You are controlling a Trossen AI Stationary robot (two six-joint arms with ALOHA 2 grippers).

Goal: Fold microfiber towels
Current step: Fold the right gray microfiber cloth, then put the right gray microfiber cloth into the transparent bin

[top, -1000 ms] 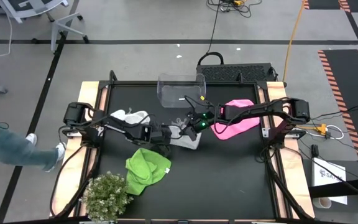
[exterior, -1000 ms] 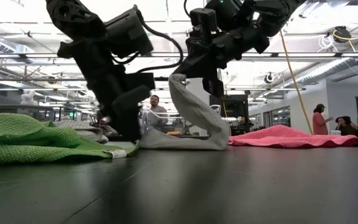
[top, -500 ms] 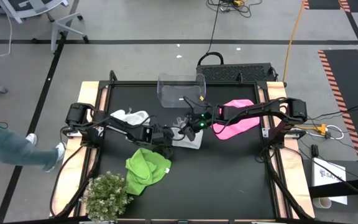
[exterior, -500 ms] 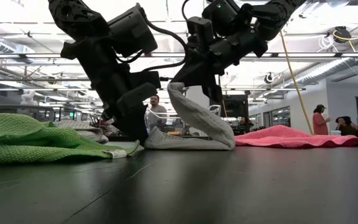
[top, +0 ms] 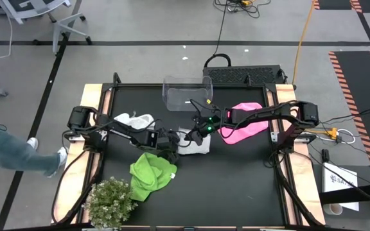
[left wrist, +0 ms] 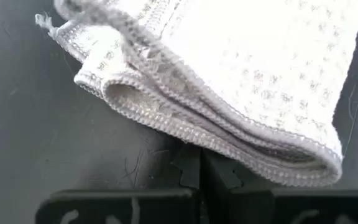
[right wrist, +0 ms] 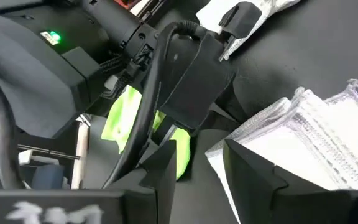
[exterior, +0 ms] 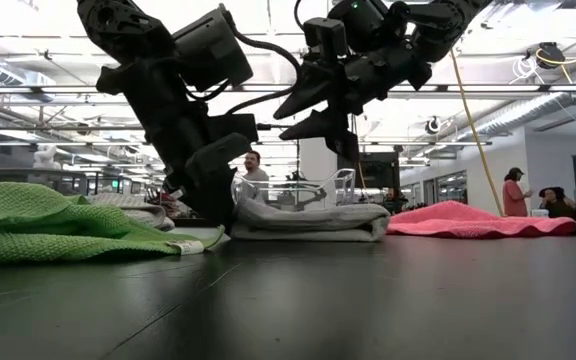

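A white microfiber towel [top: 196, 145] lies folded flat in several layers at the table's middle, also seen in the low view [exterior: 308, 220]. My left gripper [exterior: 211, 205] is shut at the towel's left end, low on the table [left wrist: 201, 177]. My right gripper [exterior: 288, 118] hangs open above the towel and touches nothing [right wrist: 207, 168]. A lime green towel [top: 151, 174] lies crumpled near the front. A pink towel [top: 243, 122] lies at the right. A second white towel [top: 133, 120] is bunched at the left. My left gripper has its shut fingertips [left wrist: 194, 169] against the white towel's folded edge [left wrist: 229, 152], coming in low and slanting from the table's left. Whether a layer is pinched between them I cannot tell. The towel lies flat on the table.
A clear plastic bin [top: 187, 93] stands at the far edge behind the folded towel. A small bushy plant [top: 111, 200] sits at the near left corner. Bare black table [top: 236, 186] lies to the near right. People show in the room beyond the table.
My right gripper has opened and let go of the white towel's raised end. That end, which arched up from the table, has dropped over the lower layers, so the towel now lies flat and folded. My left gripper has stayed at the towel's left end.
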